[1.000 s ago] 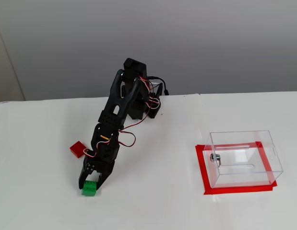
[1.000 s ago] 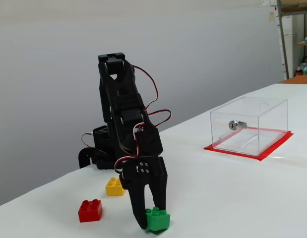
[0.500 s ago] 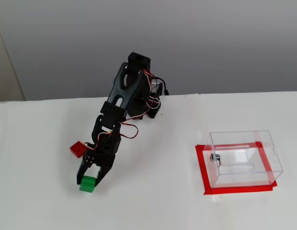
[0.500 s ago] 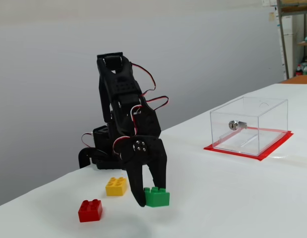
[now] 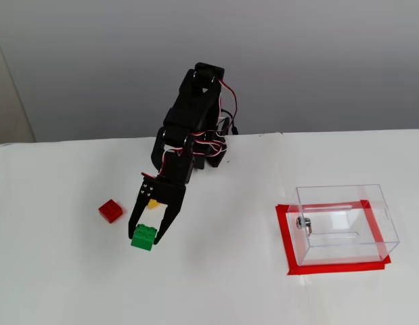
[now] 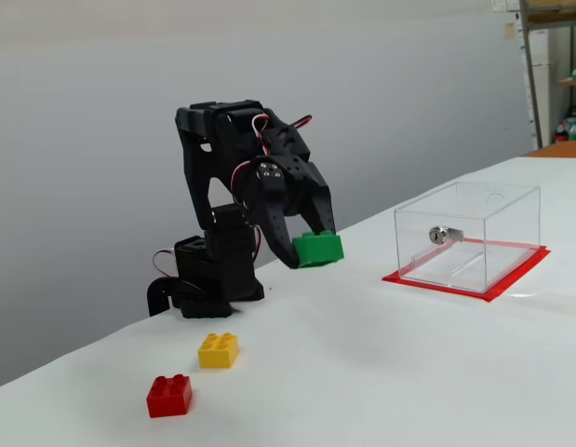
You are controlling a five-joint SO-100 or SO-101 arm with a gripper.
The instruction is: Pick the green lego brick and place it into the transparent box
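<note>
The green lego brick (image 6: 318, 249) is small and bright, up off the table, well away from the transparent box (image 6: 467, 235). The clear box stands upright.

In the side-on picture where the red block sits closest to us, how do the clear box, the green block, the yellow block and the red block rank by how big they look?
1. The transparent box, by far the largest.
2. The green lego brick, yellow brick and red brick look about alike; the red one sits nearest the camera, so I won't rank them.
</note>
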